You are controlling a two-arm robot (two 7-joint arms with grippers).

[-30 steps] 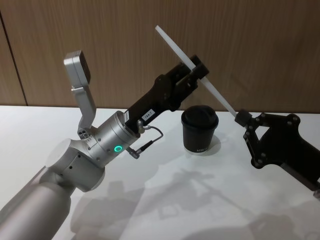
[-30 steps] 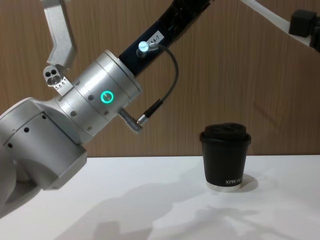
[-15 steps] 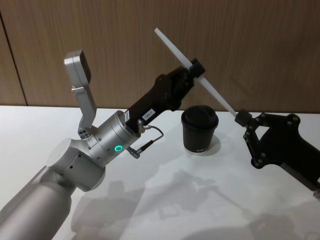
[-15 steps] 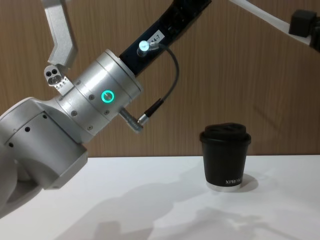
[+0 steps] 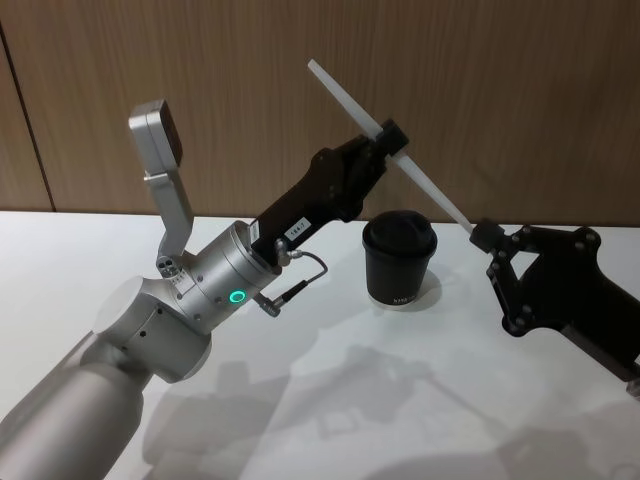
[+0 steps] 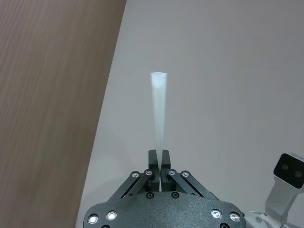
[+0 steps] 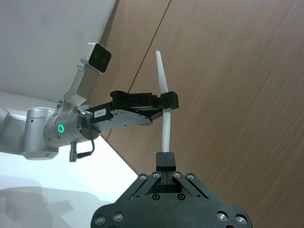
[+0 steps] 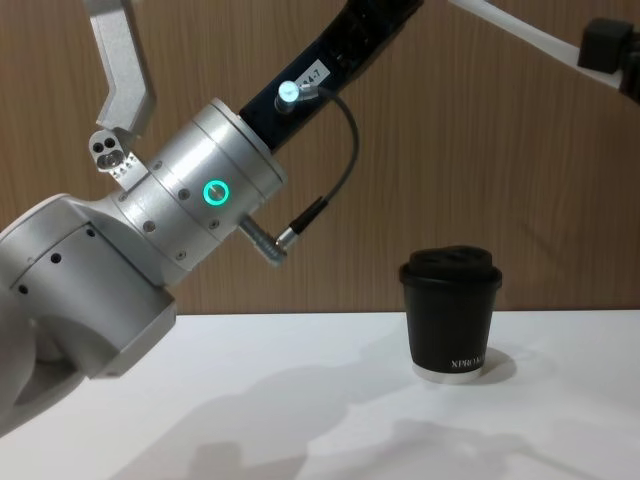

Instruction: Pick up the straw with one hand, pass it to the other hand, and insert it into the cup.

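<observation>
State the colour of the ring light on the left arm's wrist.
Green: the ring light shows best in the chest view.

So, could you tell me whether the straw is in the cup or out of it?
Out. The straw is held tilted in the air above the cup, clamped by the left gripper and the right gripper.
</observation>
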